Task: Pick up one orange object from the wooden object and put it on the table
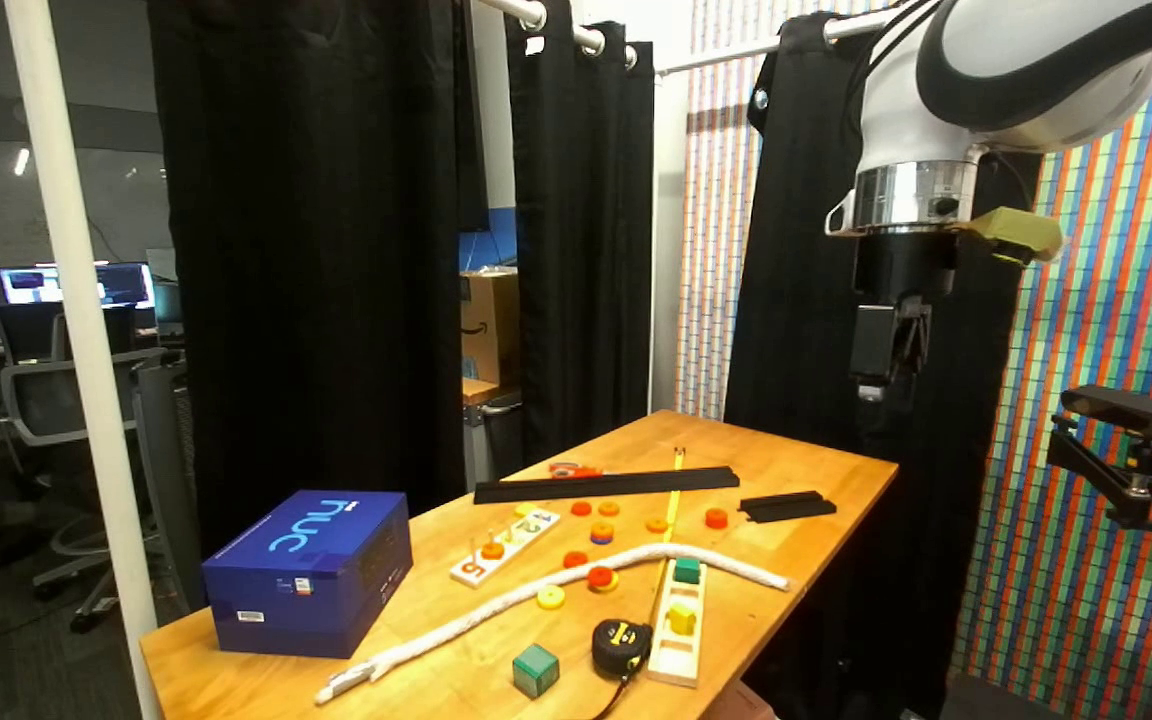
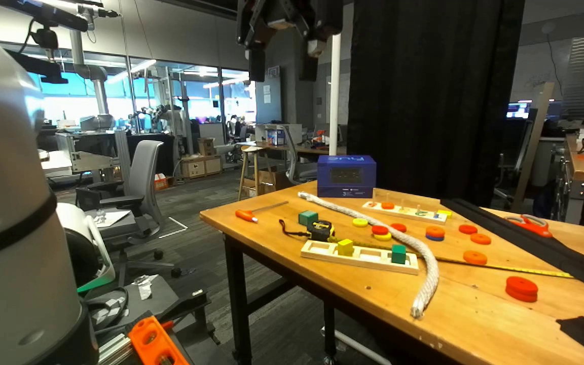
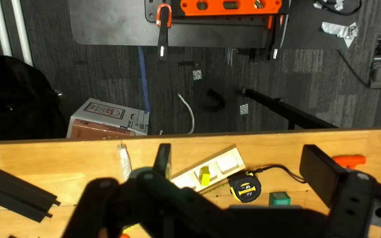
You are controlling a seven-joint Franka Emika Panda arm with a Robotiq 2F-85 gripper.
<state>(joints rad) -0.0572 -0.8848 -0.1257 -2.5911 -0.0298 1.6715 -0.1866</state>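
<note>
The wooden object is a small flat pale board with pegs and coloured numbers, shown in both exterior views (image 1: 518, 543) (image 2: 409, 215). One orange ring, the orange object (image 1: 492, 551), sits on its end nearest the blue box; it also shows in an exterior view (image 2: 387, 205). Similar orange and red rings lie loose on the light brown table (image 1: 766, 452) (image 2: 467, 286) (image 3: 94, 158). My gripper (image 1: 891, 370) (image 2: 283, 68) is high above the table, apart from the board. In the wrist view the gripper (image 3: 241, 165) is open with nothing between its fingers. The pegged board is out of that view.
A blue box (image 1: 308, 570) stands beside the board. A white rope (image 1: 496, 603) crosses the table. A slotted tray (image 1: 674, 660) holds a green and a yellow block. A tape measure (image 1: 620, 646), green cube (image 1: 536, 671), black strips (image 1: 606, 484) and scissors (image 2: 530, 224) lie around.
</note>
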